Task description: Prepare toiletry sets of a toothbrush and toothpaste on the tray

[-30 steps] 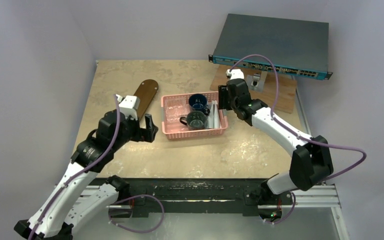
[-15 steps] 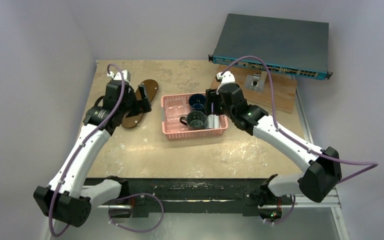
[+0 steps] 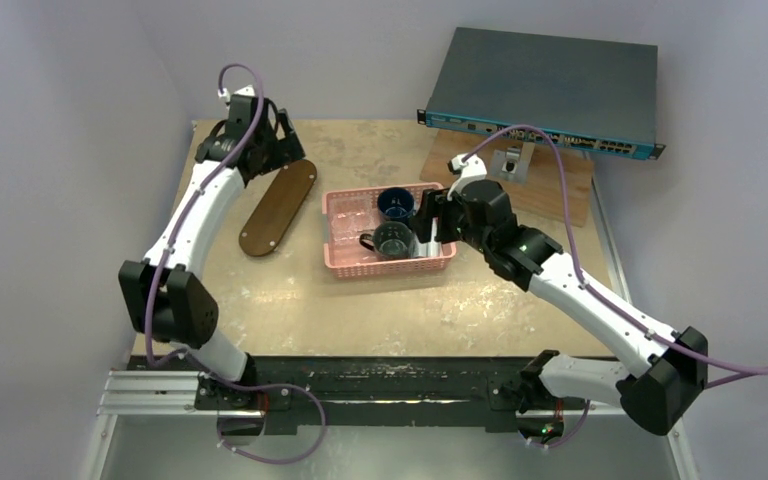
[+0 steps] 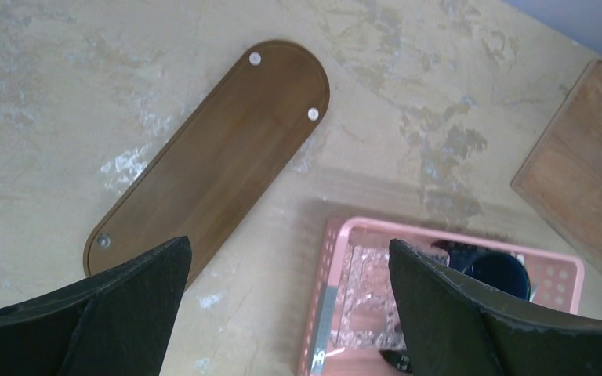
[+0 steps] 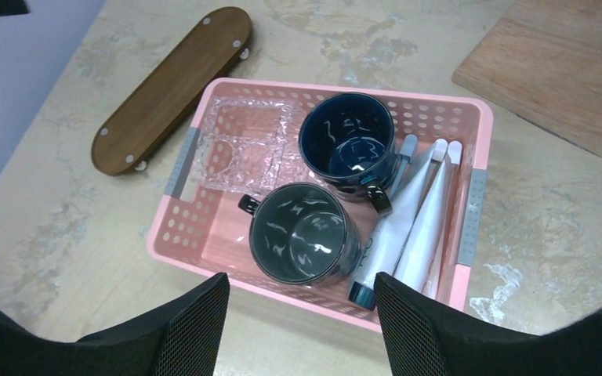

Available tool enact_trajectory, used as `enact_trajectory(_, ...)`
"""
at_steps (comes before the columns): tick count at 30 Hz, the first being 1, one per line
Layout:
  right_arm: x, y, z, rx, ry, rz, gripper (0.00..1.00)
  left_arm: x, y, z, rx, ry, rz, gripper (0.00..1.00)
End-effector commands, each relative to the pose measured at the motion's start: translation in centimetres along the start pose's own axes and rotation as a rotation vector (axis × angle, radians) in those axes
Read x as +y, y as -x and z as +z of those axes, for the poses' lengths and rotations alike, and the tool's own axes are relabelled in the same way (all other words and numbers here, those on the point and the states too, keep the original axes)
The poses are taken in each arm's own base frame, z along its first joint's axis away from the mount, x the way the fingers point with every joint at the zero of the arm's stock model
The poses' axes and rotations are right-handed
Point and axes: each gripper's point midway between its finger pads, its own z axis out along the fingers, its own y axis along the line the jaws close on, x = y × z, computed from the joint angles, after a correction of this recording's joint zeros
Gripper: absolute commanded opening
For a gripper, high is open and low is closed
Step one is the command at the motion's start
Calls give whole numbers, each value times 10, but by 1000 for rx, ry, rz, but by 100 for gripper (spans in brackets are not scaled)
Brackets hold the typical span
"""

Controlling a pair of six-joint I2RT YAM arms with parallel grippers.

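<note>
The dark brown wooden tray (image 3: 280,205) lies bare on the table left of the pink basket (image 3: 338,262); it also shows in the left wrist view (image 4: 219,149) and the right wrist view (image 5: 172,90). Two grey-white toothpaste tubes (image 5: 398,223) lie along the basket's right side, one with a dark cap. A blue-grey toothbrush (image 5: 406,150) shows partly beside them. My left gripper (image 3: 284,140) (image 4: 288,247) is open and empty, high over the tray's far end. My right gripper (image 3: 428,218) (image 5: 302,280) is open and empty above the basket's near right part.
The basket holds two dark mugs (image 5: 302,233) (image 5: 347,137) and a clear plastic wrapper (image 5: 243,149). A network switch (image 3: 550,85) is held up above a wooden board (image 3: 560,185) at the back right. A wall runs along the table's left side.
My left arm has swung from the near left up to the back left corner, uncovering the tray. My right gripper has shifted a little nearer and left over the basket.
</note>
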Motion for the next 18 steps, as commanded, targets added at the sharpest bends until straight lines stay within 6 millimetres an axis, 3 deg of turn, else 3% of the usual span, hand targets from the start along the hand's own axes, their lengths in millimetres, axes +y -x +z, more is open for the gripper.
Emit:
enact_trajectory(1,10,6,-14,-15,55,22,71,-6,36,22,-42,-7,-58,97)
enact_trajectory(7,13,7,-24,-11,68,29,71,-14,55,64,-4,-30,-86,97)
enact_trajectory(12,13,4,-30,6,68,39,71,-10,57,110,66,-8,-86,97)
enact_trajectory(18,13,3,-34,19,69,48,72,1,62,150,85,0,-109,97)
